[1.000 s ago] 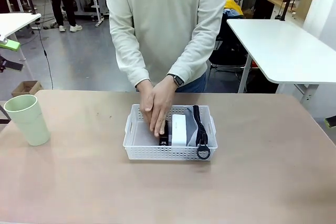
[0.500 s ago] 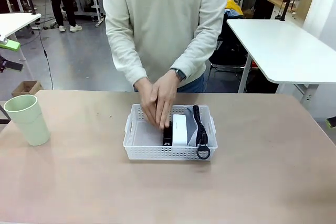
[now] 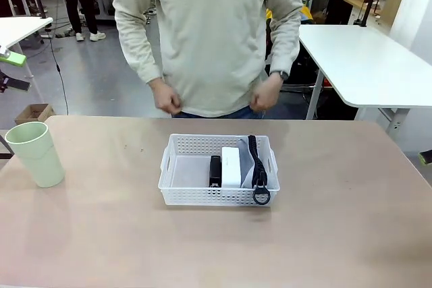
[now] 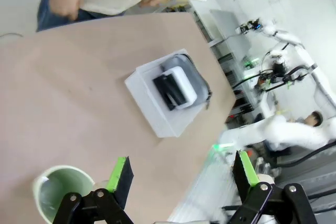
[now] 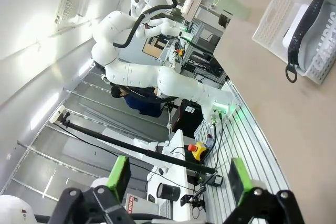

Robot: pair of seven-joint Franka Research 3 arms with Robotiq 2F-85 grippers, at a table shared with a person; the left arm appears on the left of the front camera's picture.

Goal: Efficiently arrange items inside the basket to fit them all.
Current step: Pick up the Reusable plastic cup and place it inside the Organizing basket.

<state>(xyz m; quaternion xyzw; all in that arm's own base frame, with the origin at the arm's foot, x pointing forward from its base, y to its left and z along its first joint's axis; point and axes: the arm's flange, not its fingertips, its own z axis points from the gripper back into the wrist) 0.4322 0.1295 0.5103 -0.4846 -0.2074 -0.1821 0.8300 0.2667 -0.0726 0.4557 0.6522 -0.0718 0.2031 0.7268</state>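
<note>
Basket (image 3: 177, 191) mid-desk (image 3: 101, 234): stapler (image 3: 214, 170), white box (image 3: 231, 165), grey pouch (image 3: 247, 158) side by side in its right half. Green cup (image 3: 37, 154) outside basket, well apart, near desk's left edge. Left jaws, right jaws: both spread wide, holding nothing.

Left claw (image 4: 182, 174), right claw (image 5: 178, 174): black links, green pads (image 4: 118, 174), silver screws (image 4: 290, 188). Person (image 3: 209, 5): cream sweater (image 3: 209, 52), dark wristwatch (image 3: 279, 74).

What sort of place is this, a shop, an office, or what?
Probably a robotics lab or workshop: a white work table behind the person, a red emergency-stop button on the rig, and the open, green-padded left gripper.
</note>
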